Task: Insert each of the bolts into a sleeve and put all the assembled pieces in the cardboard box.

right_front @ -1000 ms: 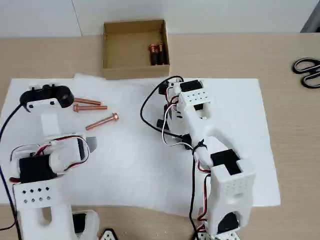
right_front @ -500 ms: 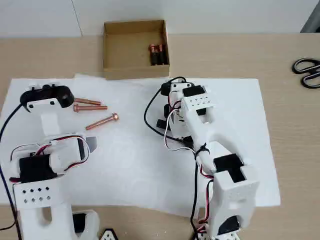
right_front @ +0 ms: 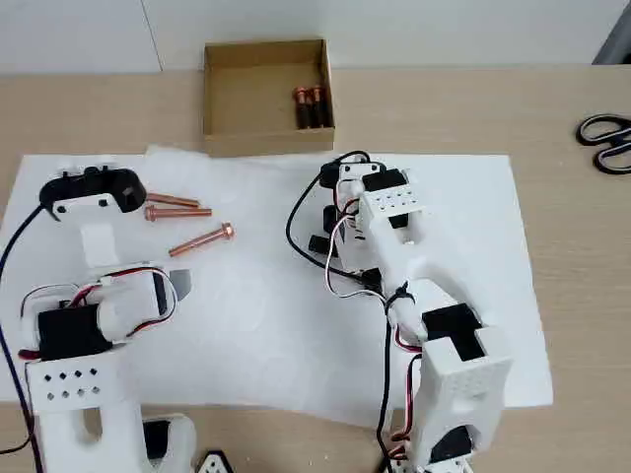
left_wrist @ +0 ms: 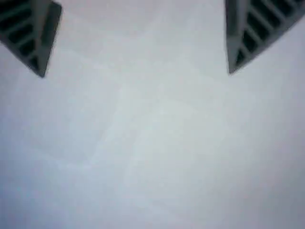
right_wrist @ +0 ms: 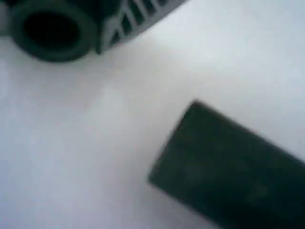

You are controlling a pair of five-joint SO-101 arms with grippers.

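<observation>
The right claw (right_front: 333, 212), its opening impossible to tell, hangs just over black sleeves (right_wrist: 50, 31), the left claw (left_wrist: 136, 72) gapes wide above white paper (left_wrist: 152, 152), three bolts (right_front: 202, 239) lie loose beyond it, and past the right claw only two assembled pieces (right_front: 309, 106) sit in the cardboard box (right_front: 246, 99), so most remains.

Colours: copper bolts (right_front: 200, 239), brown cardboard box (right_front: 266, 144), black sleeve (right_wrist: 228, 171).
White sheet (left_wrist: 152, 152) is recorded under dark ribbed fingers (left_wrist: 31, 33) of the left gripper (left_wrist: 136, 43).
</observation>
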